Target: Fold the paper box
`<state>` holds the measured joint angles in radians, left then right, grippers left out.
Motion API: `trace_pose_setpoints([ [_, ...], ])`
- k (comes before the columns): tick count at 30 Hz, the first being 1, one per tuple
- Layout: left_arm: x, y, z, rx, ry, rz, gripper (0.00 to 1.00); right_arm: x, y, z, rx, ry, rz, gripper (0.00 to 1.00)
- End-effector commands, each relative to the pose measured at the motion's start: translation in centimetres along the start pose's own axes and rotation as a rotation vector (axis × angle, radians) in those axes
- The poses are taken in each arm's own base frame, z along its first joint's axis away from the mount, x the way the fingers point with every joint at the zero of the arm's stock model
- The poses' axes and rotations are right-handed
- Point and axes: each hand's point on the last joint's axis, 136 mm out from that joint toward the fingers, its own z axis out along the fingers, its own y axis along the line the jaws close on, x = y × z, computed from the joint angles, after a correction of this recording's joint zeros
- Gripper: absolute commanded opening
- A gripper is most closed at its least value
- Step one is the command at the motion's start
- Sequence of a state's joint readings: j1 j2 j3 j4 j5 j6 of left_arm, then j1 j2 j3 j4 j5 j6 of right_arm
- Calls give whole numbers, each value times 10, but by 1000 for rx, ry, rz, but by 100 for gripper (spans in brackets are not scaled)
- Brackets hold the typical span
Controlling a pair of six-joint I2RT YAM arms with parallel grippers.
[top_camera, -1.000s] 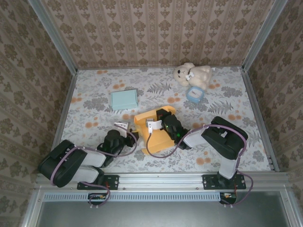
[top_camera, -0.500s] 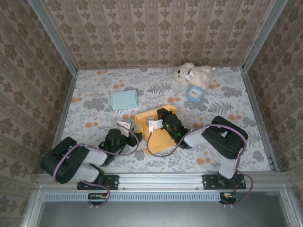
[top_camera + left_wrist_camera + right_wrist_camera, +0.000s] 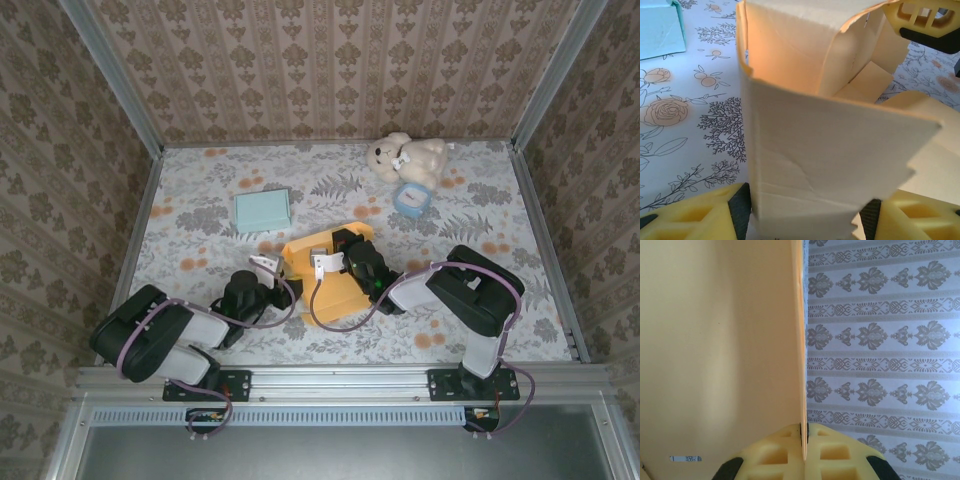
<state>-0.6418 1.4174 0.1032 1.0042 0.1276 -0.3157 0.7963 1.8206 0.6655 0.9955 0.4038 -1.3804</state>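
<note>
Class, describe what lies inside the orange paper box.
Inside the paper box, bare cardboard walls and one folded inner flap show. Its near wall covers the floor below.

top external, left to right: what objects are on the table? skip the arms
teal box → orange paper box → teddy bear → blue round container
</note>
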Motion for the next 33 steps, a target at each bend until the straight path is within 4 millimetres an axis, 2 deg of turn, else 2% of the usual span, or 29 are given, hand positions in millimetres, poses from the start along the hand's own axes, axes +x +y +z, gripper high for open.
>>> trace_pose_setpoints([
  [1, -15, -8, -7, 28, -61, 12, 62, 5, 49, -6, -160, -10, -18, 0],
  [6, -14, 11, -32, -108, -79, -68, 63, 6, 49, -5, -163, -11, -10, 0],
  [9, -18, 26, -58, -206, -128, -112, 66, 8, 49, -5, -168, -9, -5, 0],
  [12, -17, 49, -88, -346, -179, -185, 69, 8, 49, -5, -169, -9, -4, 0],
  [15, -25, 44, -102, -321, -225, -204, 71, 9, 49, -5, -174, -7, -3, 0],
  [17, -24, 51, -107, -357, -235, -222, 72, 9, 49, -5, -178, -6, -3, 0],
  [24, -18, 38, -80, -273, -167, -151, 72, 9, 48, -6, -180, -6, 3, 0],
  [33, -25, 18, -52, -153, -144, -45, 74, 8, 51, -6, -188, -9, 3, 0],
])
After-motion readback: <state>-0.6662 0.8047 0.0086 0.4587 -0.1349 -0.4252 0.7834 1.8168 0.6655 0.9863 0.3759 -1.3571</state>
